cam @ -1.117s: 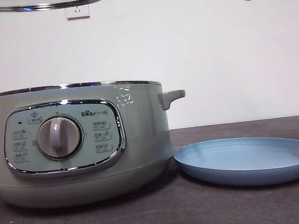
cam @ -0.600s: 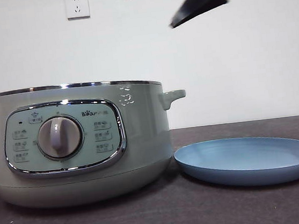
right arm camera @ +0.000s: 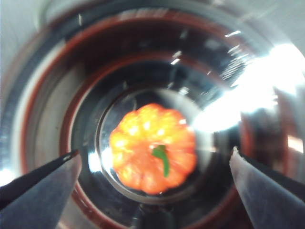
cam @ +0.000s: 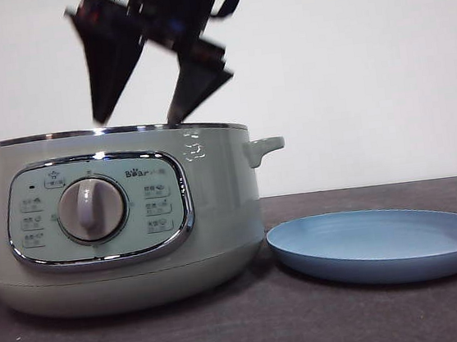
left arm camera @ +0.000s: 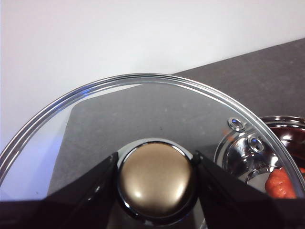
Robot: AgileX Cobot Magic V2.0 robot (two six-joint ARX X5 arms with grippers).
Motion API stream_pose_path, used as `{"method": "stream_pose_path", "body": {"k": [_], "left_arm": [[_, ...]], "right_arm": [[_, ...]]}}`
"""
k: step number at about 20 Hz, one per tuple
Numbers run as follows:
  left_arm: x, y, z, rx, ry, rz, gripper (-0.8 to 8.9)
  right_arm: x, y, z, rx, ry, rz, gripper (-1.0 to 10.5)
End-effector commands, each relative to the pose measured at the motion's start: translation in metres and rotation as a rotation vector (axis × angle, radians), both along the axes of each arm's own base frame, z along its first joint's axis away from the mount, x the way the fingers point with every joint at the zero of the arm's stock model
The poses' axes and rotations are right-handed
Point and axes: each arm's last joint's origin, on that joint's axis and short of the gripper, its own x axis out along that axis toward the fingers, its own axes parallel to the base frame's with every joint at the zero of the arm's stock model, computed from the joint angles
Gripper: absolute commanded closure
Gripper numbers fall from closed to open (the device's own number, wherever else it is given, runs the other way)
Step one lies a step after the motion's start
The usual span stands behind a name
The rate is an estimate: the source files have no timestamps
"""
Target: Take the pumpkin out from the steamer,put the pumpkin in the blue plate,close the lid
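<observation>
Lid [left arm camera: 143, 124] off, left pincer [left arm camera: 156, 179] gripping its knob. Right pincer [cam: 144, 119] gaping wide above steamer [cam: 119, 221], pumpkin [right arm camera: 152, 148] still inside; blue plate [cam: 383, 246] sitting bare.

Even, bright light fills the front view, with the steamer [cam: 119, 221] and blue plate [cam: 383, 244] sharp and casting soft shadows on the dark table [cam: 247, 334], while the right gripper [cam: 154, 101] above is smeared by motion blur. The right wrist view is soft throughout, with blown-out glare on the shiny inner wall beside the pumpkin [right arm camera: 152, 148]. In the left wrist view the lid [left arm camera: 143, 124] shows a soft highlight on its knob.
</observation>
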Motion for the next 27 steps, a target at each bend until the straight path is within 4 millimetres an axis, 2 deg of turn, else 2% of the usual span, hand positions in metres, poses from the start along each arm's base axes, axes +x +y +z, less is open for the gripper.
{"method": "stream_pose_path", "body": {"k": [1,5,8,9,11,13,15,17,19,20,24,27], "left_arm": [[-0.003,0.002,0.007,-0.017,-0.055,0.005,8.22],[-0.003,0.001,0.007,-0.017,-0.054,0.003,8.22],[-0.003,0.002,0.006,-0.015,-0.05,0.003,8.22],[-0.003,0.002,0.006,-0.014,-0.047,0.003,8.22],[-0.003,0.002,0.005,-0.011,-0.04,0.003,8.22],[-0.003,0.002,0.005,-0.009,-0.037,0.002,8.22],[-0.003,0.002,0.005,-0.009,-0.037,0.002,8.22],[-0.001,0.001,0.006,-0.011,-0.039,-0.001,8.22],[0.003,-0.002,0.006,-0.016,-0.042,-0.008,8.22],[0.007,-0.005,0.006,-0.022,-0.034,-0.036,8.22],[0.016,-0.01,0.006,-0.031,-0.029,-0.067,8.22],[0.023,-0.015,0.008,-0.049,-0.036,-0.106,8.22]], "right_arm": [[0.004,0.011,-0.02,-0.036,0.012,0.026,4.0],[0.013,0.021,-0.049,-0.072,0.043,0.035,4.0],[0.016,0.024,-0.059,-0.076,0.047,0.034,4.3],[0.016,0.025,-0.059,-0.073,0.045,0.033,5.5],[0.013,0.027,-0.057,-0.065,0.038,0.039,9.7],[0.012,0.024,-0.046,-0.044,0.019,0.038,9.5],[0.005,0.016,-0.023,-0.014,0.002,0.023,9.5],[-0.006,-0.002,0.011,0.013,-0.022,0.014,9.5],[-0.014,-0.031,0.041,0.011,-0.02,-0.021,9.5],[-0.017,-0.054,0.054,-0.008,0.013,-0.075,9.5],[-0.02,-0.126,0.068,-0.112,0.243,-0.377,9.5],[-0.016,-0.159,0.066,-0.125,0.307,-0.529,9.5]]}}
